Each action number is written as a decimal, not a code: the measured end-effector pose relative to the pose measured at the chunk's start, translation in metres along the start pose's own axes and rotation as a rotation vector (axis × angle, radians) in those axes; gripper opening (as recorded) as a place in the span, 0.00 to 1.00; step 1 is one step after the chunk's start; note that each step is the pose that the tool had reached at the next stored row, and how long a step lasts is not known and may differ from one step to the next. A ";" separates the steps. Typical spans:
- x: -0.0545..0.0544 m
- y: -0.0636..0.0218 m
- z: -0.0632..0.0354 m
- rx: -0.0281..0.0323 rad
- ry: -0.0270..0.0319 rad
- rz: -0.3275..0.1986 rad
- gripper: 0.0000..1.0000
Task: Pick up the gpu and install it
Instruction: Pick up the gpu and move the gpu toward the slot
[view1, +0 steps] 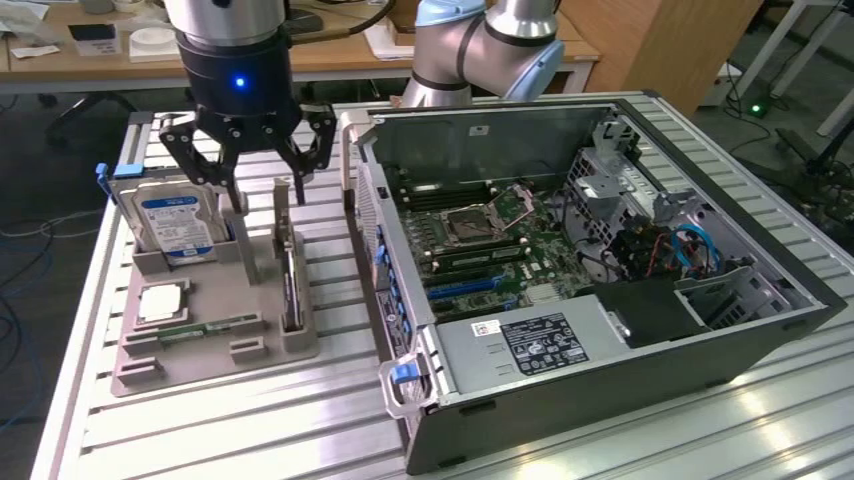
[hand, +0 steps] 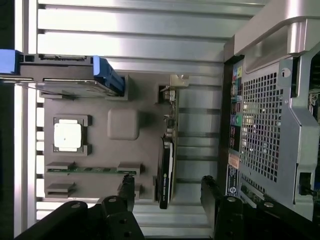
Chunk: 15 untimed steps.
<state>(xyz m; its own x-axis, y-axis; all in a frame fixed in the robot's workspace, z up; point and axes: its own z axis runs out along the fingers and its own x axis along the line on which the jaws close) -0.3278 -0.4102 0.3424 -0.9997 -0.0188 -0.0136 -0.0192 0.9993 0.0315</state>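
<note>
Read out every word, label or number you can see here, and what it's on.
None can be read; all the print is too small:
Blue-and-white label on the silver hard drive.
Black label and white sticker on the grey power supply.
Small stickers on the dark computer case, rear panel.

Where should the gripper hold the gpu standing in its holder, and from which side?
Probably its top edge, pinched across the two flat faces, from straight above: the gpu stands on edge in the grey holder, leaving that edge free.
</note>
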 end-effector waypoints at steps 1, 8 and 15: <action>0.000 0.0016 0.0014 0.0000 0.0000 0.000 0.65; 0.000 0.0066 0.0124 0.0005 0.0000 0.000 0.65; 0.000 0.0063 0.0225 0.0009 -0.0001 0.000 0.65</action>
<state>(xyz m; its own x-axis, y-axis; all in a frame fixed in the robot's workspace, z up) -0.3278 -0.4032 0.3201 -0.9997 -0.0188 -0.0137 -0.0192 0.9993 0.0306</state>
